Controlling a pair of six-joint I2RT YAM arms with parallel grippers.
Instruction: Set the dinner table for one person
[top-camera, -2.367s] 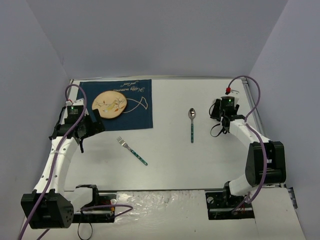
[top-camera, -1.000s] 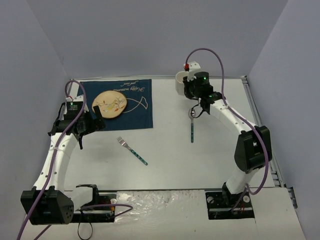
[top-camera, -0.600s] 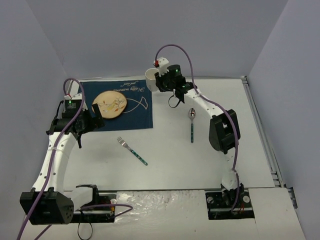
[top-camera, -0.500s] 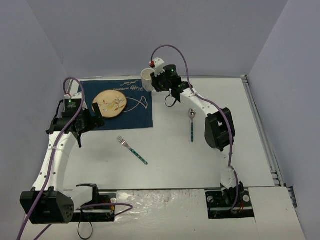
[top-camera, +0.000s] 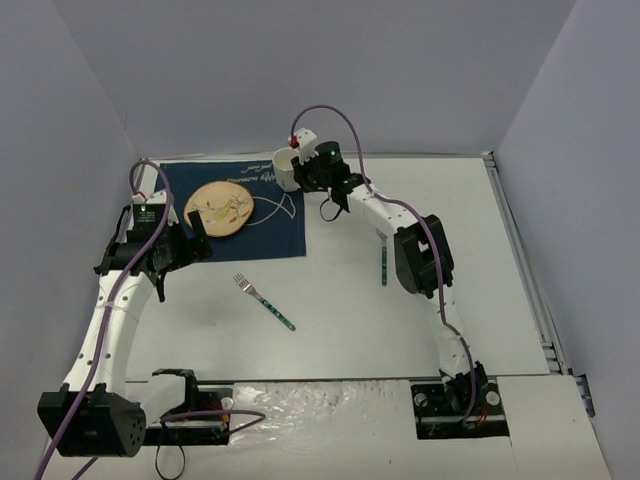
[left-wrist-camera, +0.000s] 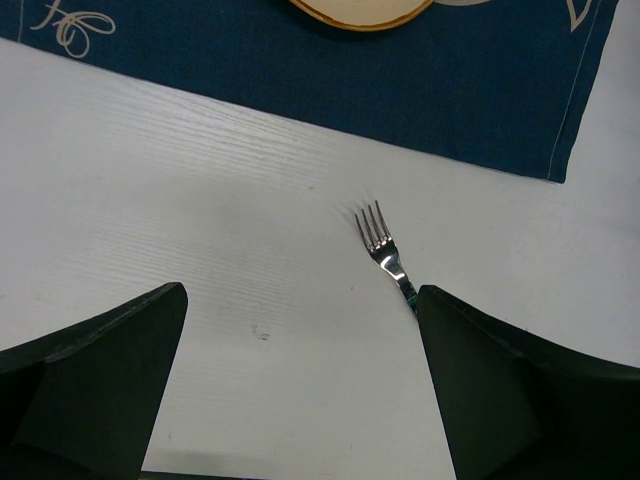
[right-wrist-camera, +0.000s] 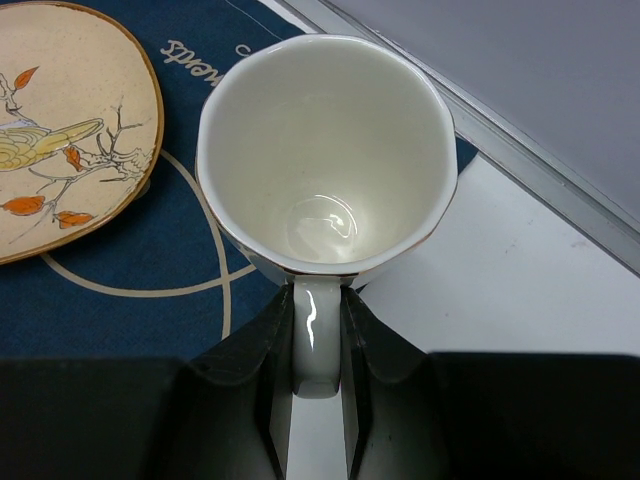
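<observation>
Flat, white, faintly grained dinner table (top-camera: 350, 330) with a thin metal edge at the far side, spread beneath both arms. Pinched narrowly on a white mug (right-wrist-camera: 325, 150) by its handle, right gripper (right-wrist-camera: 318, 320) above the blue mat (top-camera: 270, 235), at its far right corner. Splayed wide over bare tabletop near a fork (left-wrist-camera: 380, 240), left gripper (left-wrist-camera: 300, 300). Cream cursive on mat, illegible.

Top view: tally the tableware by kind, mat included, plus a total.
Plate: 1
Cup: 1
Fork: 1
Spoon: 1
Mat: 1
Total: 5
</observation>
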